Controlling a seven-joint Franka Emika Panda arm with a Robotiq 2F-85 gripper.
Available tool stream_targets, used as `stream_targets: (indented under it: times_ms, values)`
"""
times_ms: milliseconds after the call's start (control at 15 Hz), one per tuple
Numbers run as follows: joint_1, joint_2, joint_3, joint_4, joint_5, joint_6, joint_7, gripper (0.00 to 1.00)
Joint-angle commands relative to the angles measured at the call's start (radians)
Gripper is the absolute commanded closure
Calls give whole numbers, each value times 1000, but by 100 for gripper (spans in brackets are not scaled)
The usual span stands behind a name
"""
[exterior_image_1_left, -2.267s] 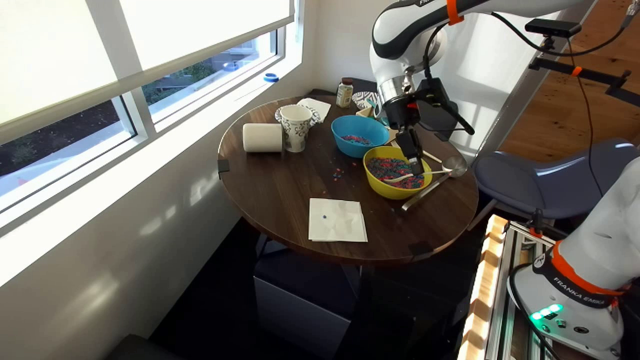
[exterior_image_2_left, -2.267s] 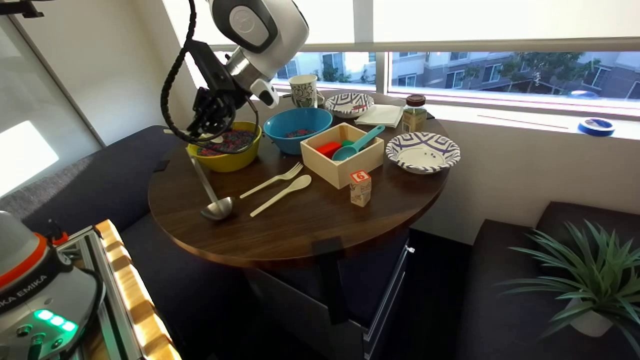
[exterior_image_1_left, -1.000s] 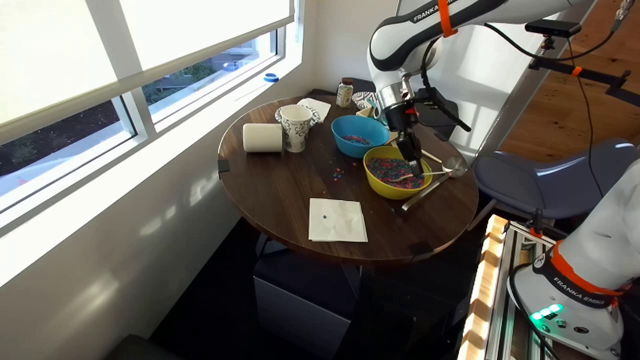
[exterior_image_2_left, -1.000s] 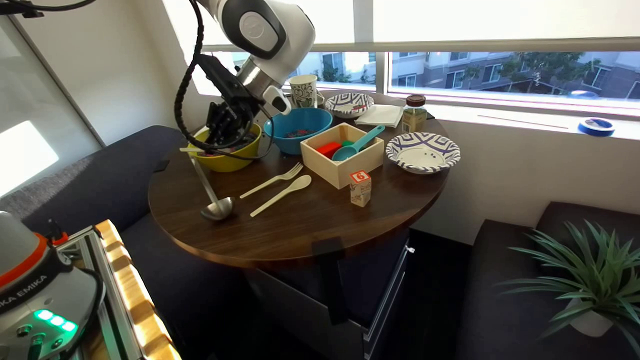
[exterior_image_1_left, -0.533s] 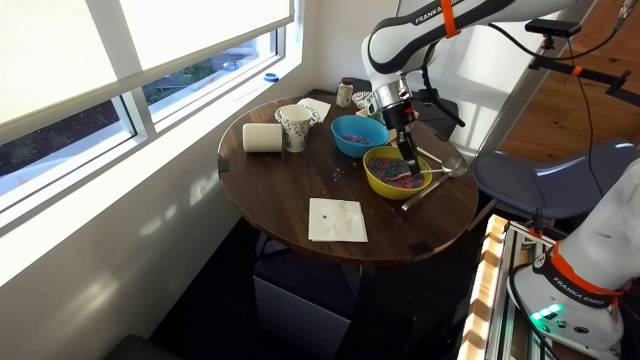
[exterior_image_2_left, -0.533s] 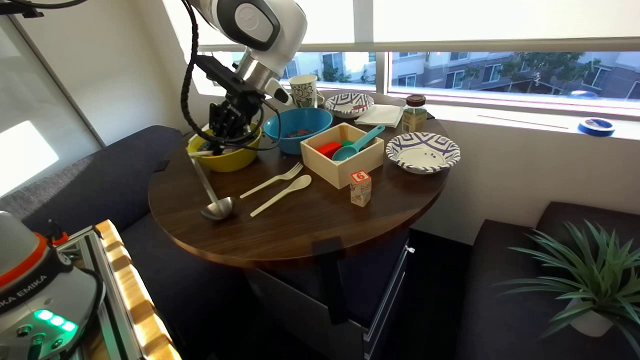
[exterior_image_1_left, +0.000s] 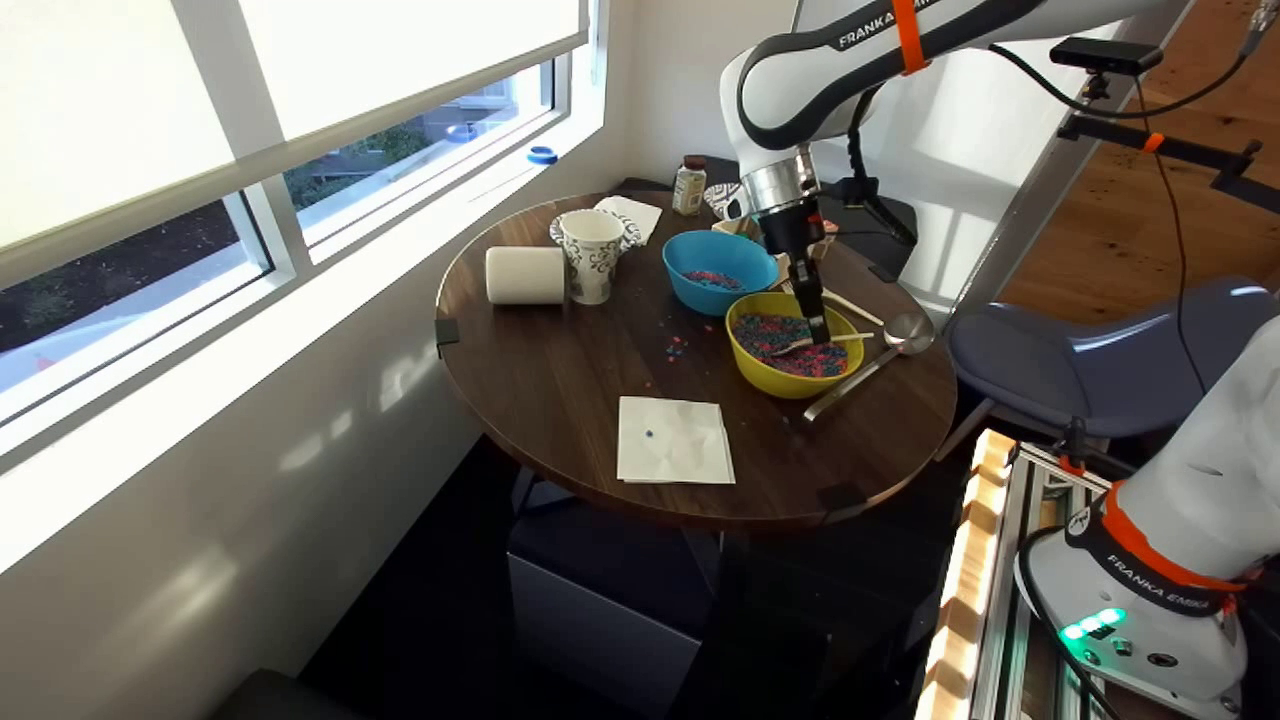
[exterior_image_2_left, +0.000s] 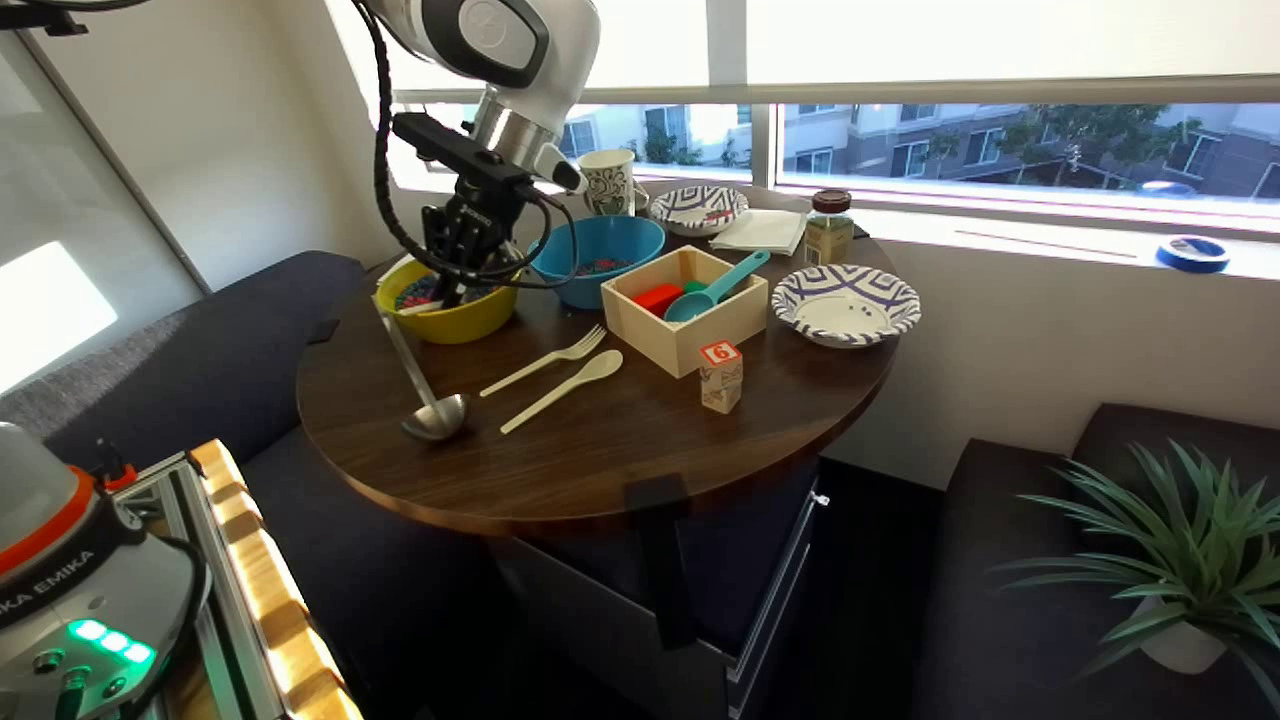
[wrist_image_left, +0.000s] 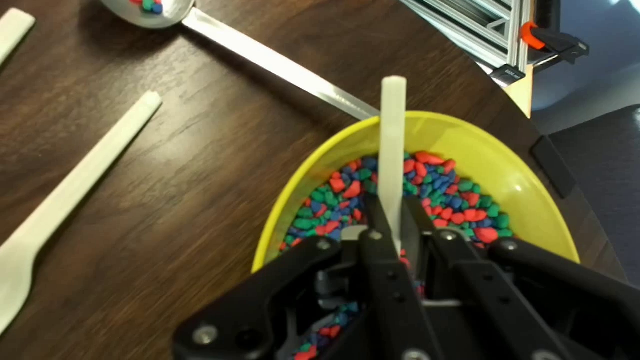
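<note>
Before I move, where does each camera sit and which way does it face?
Exterior view: raised, looking down on the table, window at picture left; arm, gripper, base show.
Exterior view: raised, looking past the wooden box toward the window; arm, gripper, base show.
Wrist view: on the wrist, above the yellow bowl, facing down; gripper shows.
All three share the table and yellow bowl; both exterior views also show the blue bowl.

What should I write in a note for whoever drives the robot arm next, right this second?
Gripper: shut on the handle of a pale utensil.
Things: the utensil's head is in or just over the colored pebbles in the yellow bowl; I can't tell which. The blue bowl next to it holds pebbles too. A ladle lies beside the yellow bowl.
Done: utensil gripped.
Left: it isn't clear of the yellow bowl yet.
</note>
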Motion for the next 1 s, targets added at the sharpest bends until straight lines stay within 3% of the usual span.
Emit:
stream_targets:
  times_ms: [0, 933]
  values:
    - [5, -40, 13, -54, -35, 66, -67, 97]
    - [45, -181, 19, -206, -228, 302, -209, 97]
